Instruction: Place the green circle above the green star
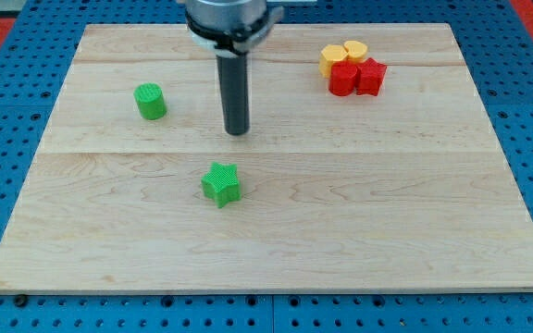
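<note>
The green circle (151,101) is a short green cylinder standing at the view's upper left of the wooden board (359,231). The green star (221,183) lies lower down, left of the board's middle. My tip (237,132) rests on the board between them, to the right of the green circle and just above the green star, touching neither.
At the view's upper right a tight cluster holds a yellow hexagon-like block (334,59), a yellow heart-shaped block (355,50), a red block (344,79) and another red block (371,75). Blue pegboard (7,111) surrounds the board.
</note>
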`<state>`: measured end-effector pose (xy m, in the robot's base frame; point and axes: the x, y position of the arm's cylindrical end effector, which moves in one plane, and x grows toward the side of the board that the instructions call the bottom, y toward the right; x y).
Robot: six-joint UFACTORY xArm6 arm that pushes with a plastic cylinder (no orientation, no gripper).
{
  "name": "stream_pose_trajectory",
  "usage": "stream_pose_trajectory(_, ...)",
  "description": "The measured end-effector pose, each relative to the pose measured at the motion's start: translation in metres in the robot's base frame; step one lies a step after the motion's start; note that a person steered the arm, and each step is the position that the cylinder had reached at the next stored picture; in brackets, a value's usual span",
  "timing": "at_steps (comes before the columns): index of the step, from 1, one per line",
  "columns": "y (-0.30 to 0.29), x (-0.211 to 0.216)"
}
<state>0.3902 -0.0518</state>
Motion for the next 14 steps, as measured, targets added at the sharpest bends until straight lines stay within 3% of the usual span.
stream_pose_trajectory(2,-0.084,-0.087)
stream_pose_trajectory(3,-0.134,-0.103)
stream_pose_trajectory(4,-0.160,-0.085)
stream_pose_trajectory(6,-0.129,-0.033)
stream_pose_trajectory(8,-0.052,-0.032)
stream_pose_trajectory(10,-0.041,-0.071)
stream_pose_trajectory(11,-0.002,-0.070)
stream_pose_trajectory(13,-0.007,-0.062)
stream_pose_trajectory(14,-0.017,-0.038)
